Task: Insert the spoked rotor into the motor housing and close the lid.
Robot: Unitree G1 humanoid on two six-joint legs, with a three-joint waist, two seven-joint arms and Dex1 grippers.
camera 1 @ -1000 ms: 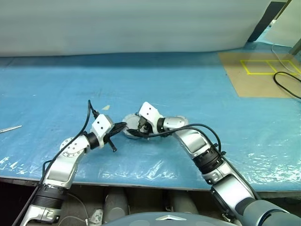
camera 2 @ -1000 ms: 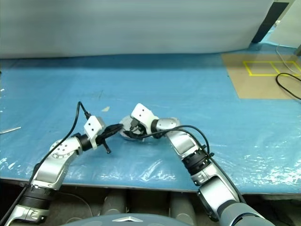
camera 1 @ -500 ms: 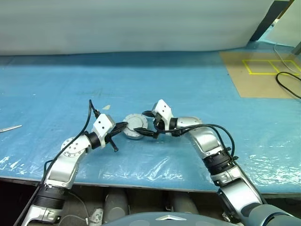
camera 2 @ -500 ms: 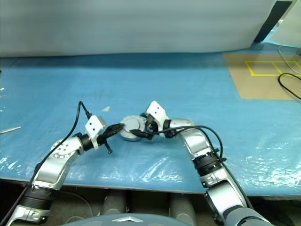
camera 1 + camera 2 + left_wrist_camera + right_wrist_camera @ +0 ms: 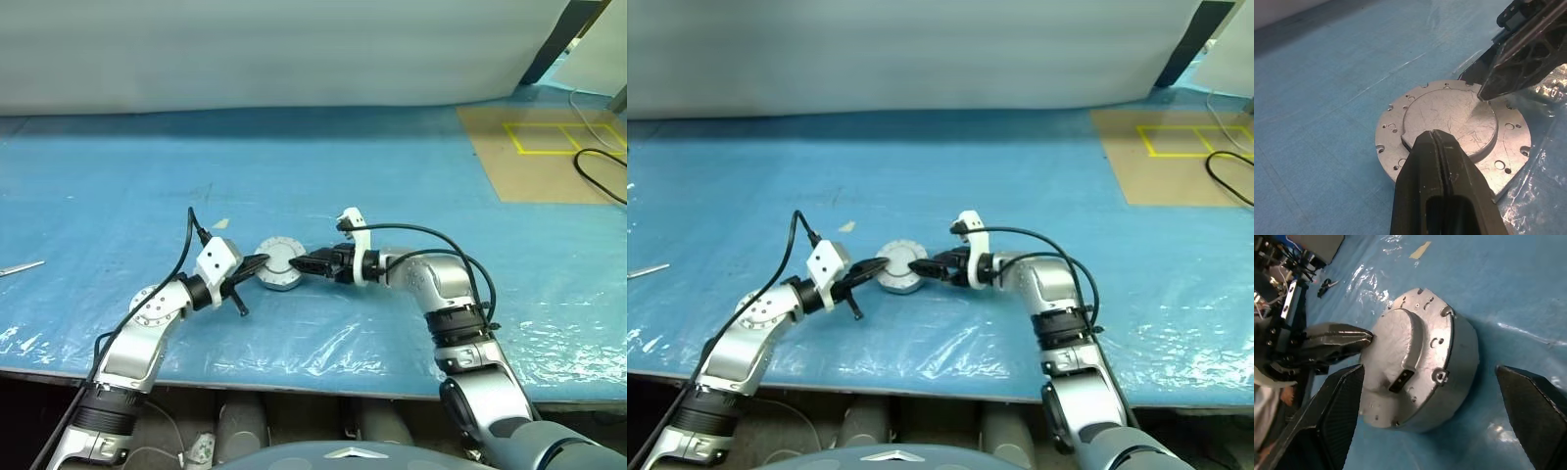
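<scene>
Lid (image 5: pixel 279 257) sits plain side up on the motor housing (image 5: pixel 1462 357), mid-counter (image 5: pixel 411 176) toward its near edge. Left tool (image 5: pixel 257 262) pinched shut, touching the lid rim; right tool (image 5: pixel 302 262) spread wide — a sideways nudge could skew the lid.

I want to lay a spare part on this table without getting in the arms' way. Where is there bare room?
The blue table is bare from the white wall down to the motor housing, and out to the taped yellow floor marking. It is crowded at the housing: the shut left gripper and the open right gripper flank it.
</scene>
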